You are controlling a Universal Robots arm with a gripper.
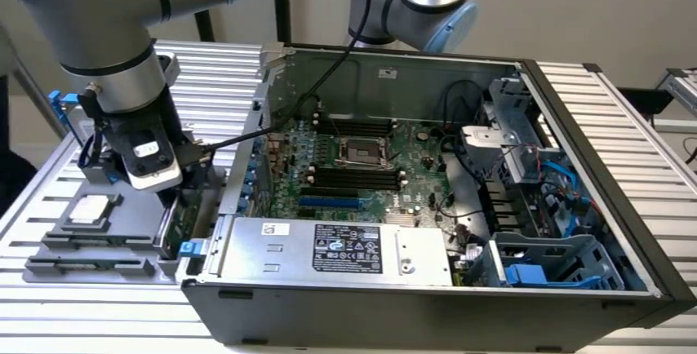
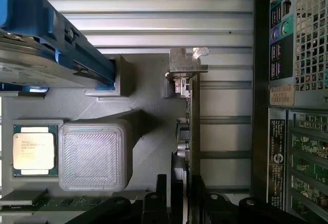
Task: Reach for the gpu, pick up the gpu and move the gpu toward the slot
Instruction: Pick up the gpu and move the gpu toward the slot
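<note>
Wrist view: gpu (image 2: 193, 121) stands between grey block (image 2: 95, 155) and computer case (image 2: 260, 106).

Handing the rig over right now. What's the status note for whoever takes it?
Tool: low over the graphics card, at the end away from its metal bracket.
Graphics card: standing on edge in the grey holder, beside the open computer case.
Done: the reach.
Left: card not yet lifted or carried to the blue slot.
</note>
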